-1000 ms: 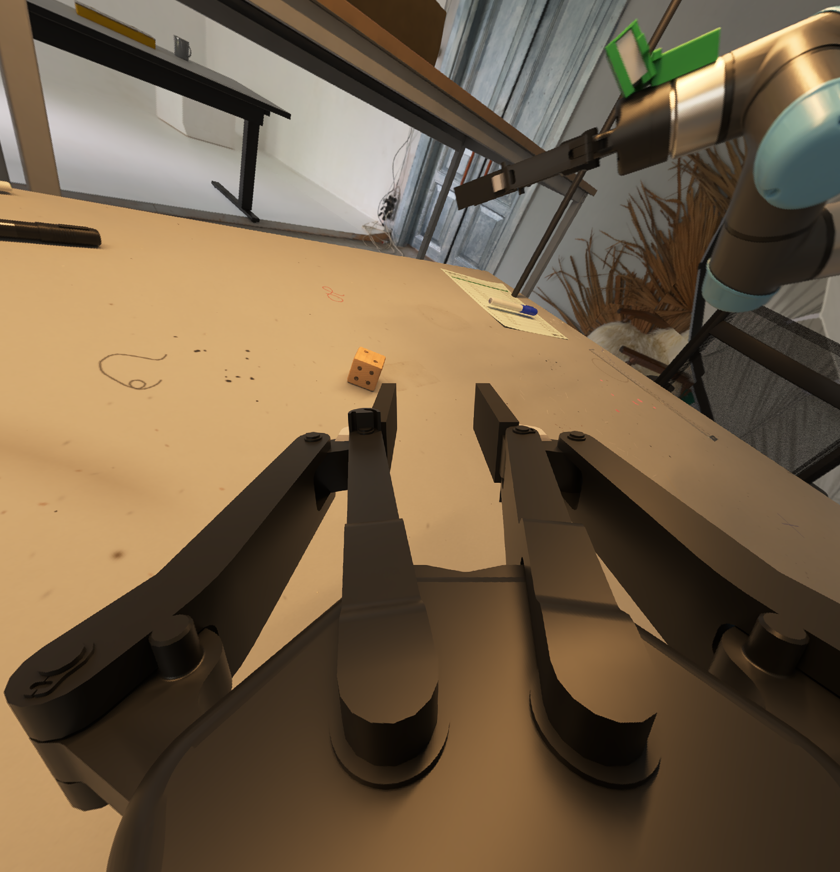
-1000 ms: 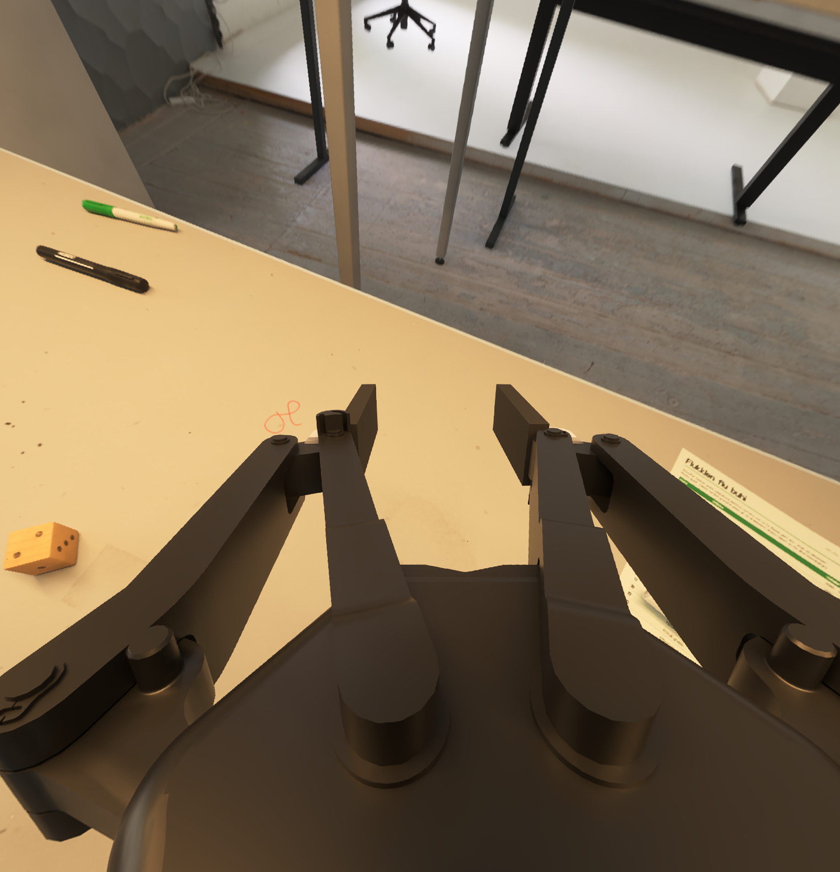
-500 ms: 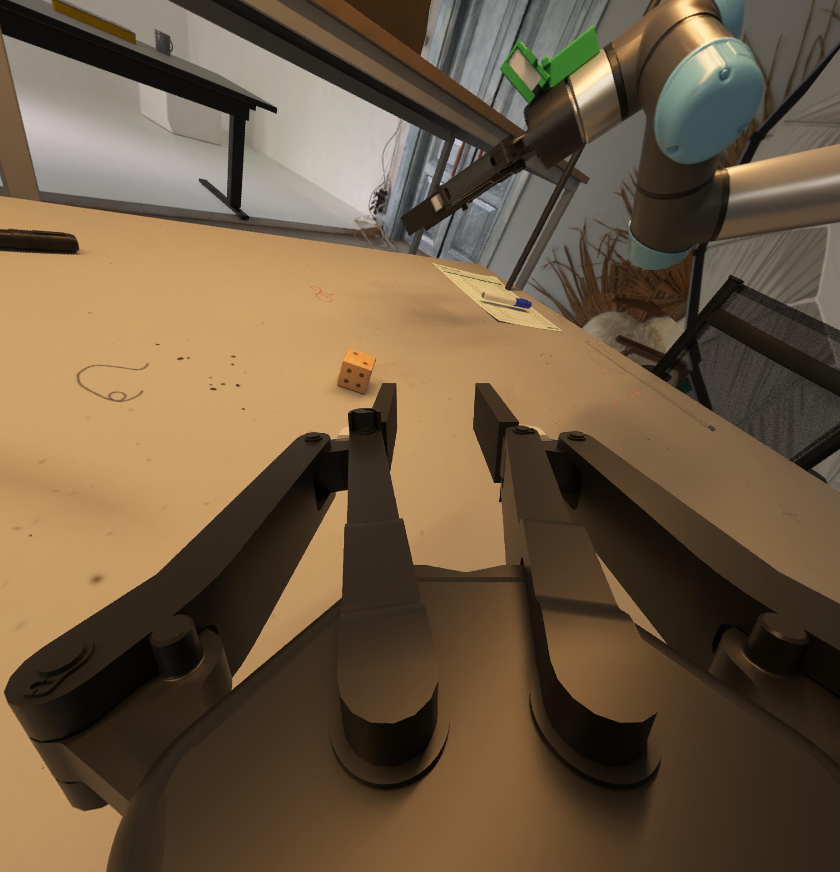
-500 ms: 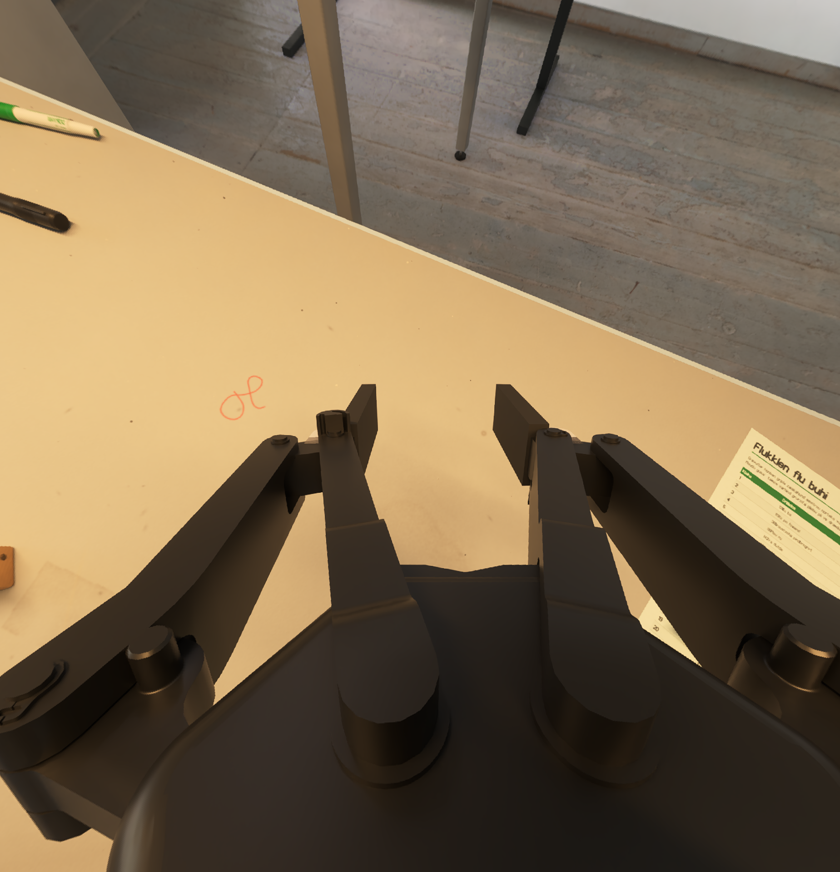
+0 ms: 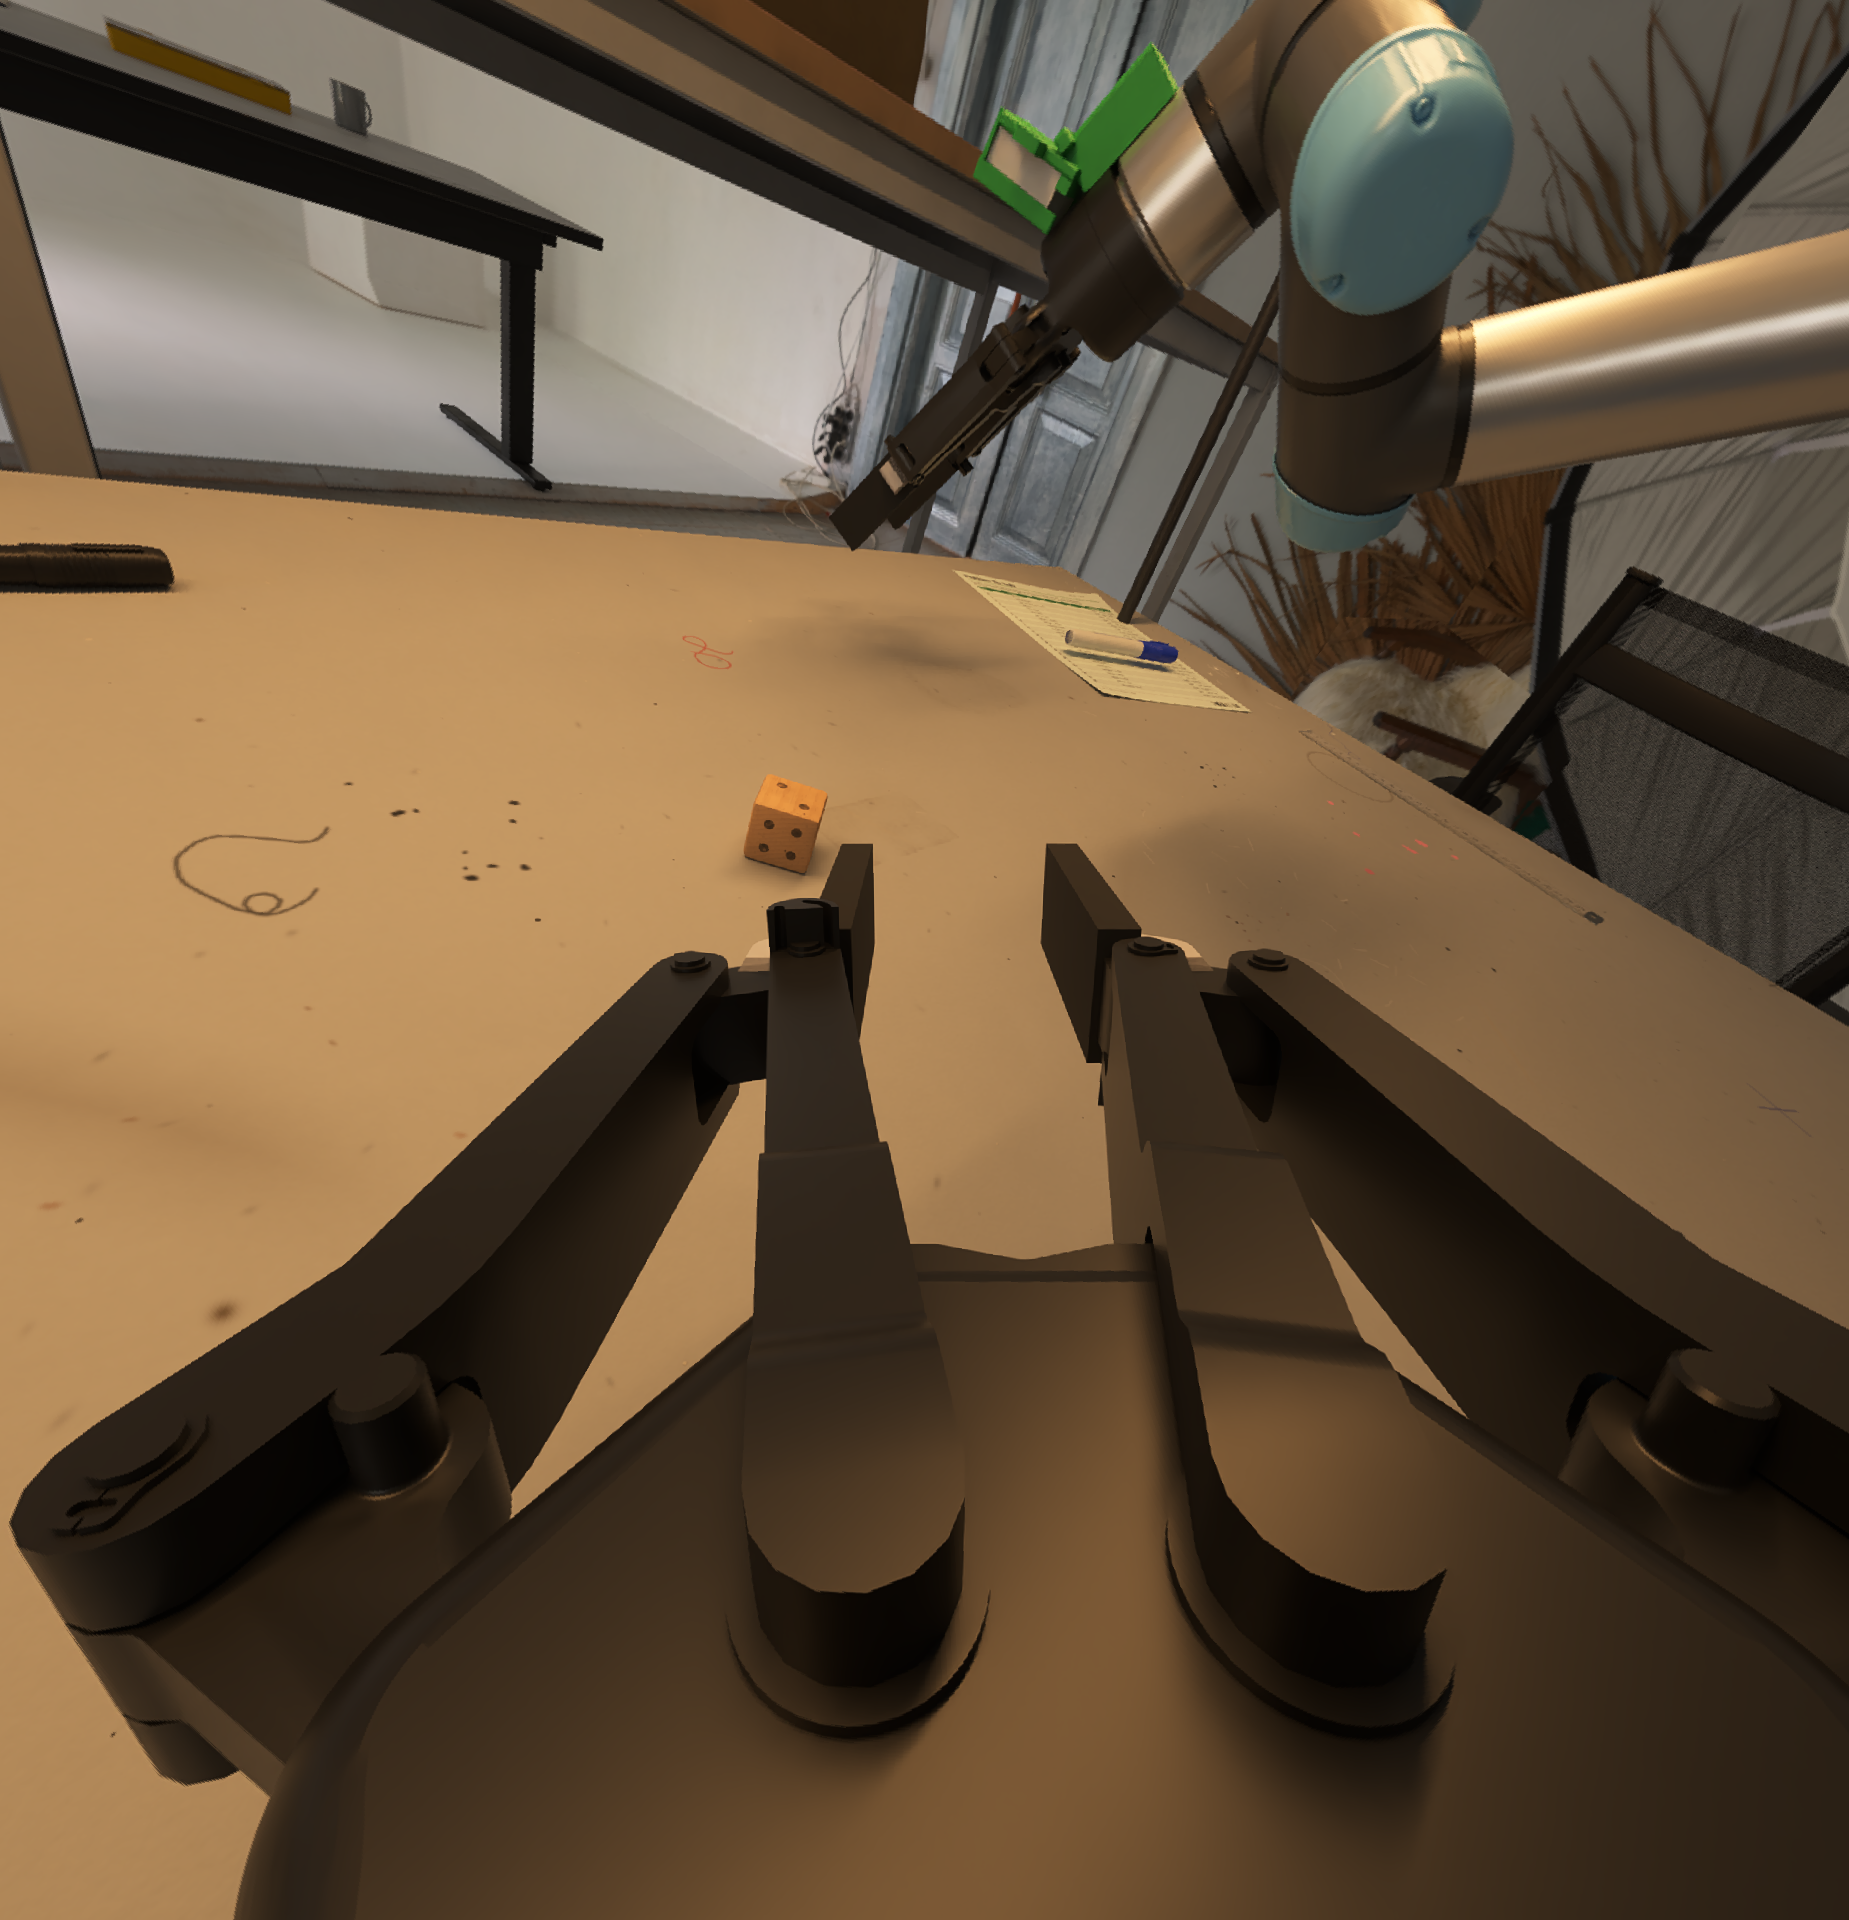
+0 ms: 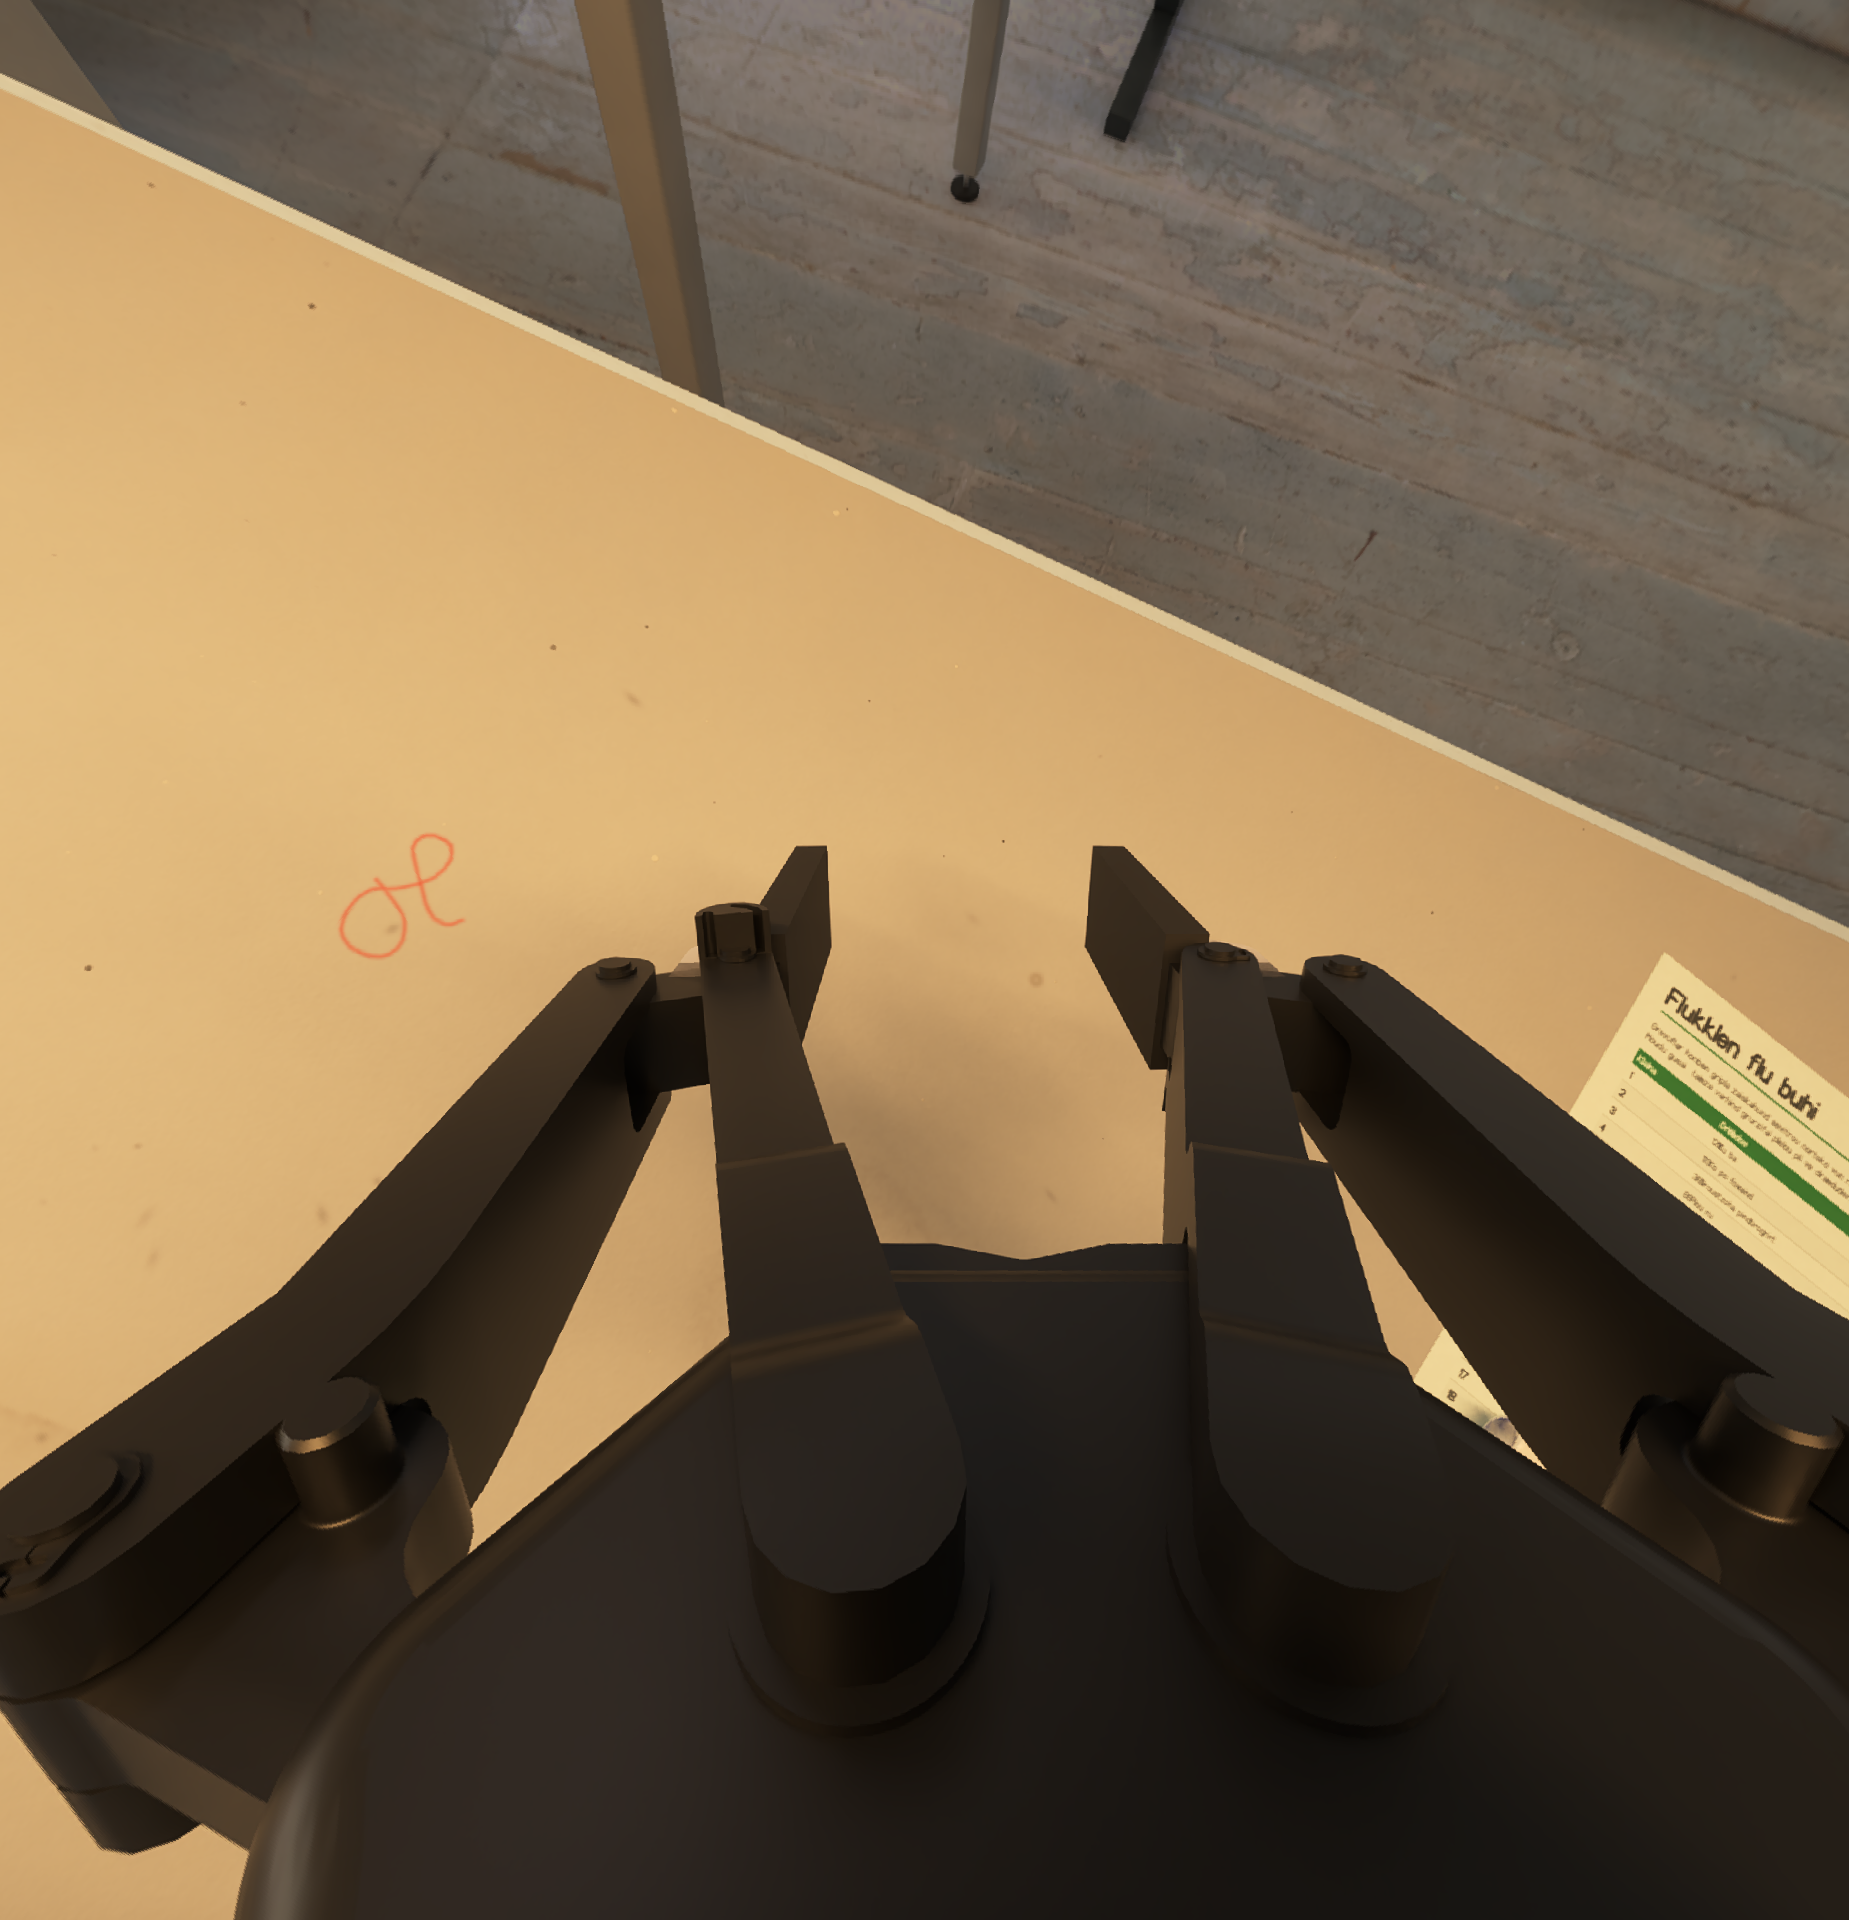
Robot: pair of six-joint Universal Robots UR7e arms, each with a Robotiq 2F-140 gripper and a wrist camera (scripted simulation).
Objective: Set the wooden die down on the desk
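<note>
Plainly, the wooden die (image 5: 785,824) sits free on the bench (image 5: 380,707) just above centre frame, beside the left gripper (image 5: 956,894), whose jaws are spread empty; the right gripper (image 6: 958,904) gapes too.

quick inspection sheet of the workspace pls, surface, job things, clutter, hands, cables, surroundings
surface: tan desk, pen doodles and dark specks on it
job's things: wooden die resting on the desk, free of both hands
clutter: printed sheet with a blue-capped marker on it; black pen at the far left
grippers: left hand open, empty, just short of the die; right hand open, empty, above bare desk
cables: a tangle by the door
surroundings: black table, mesh chair, dried plants
</note>
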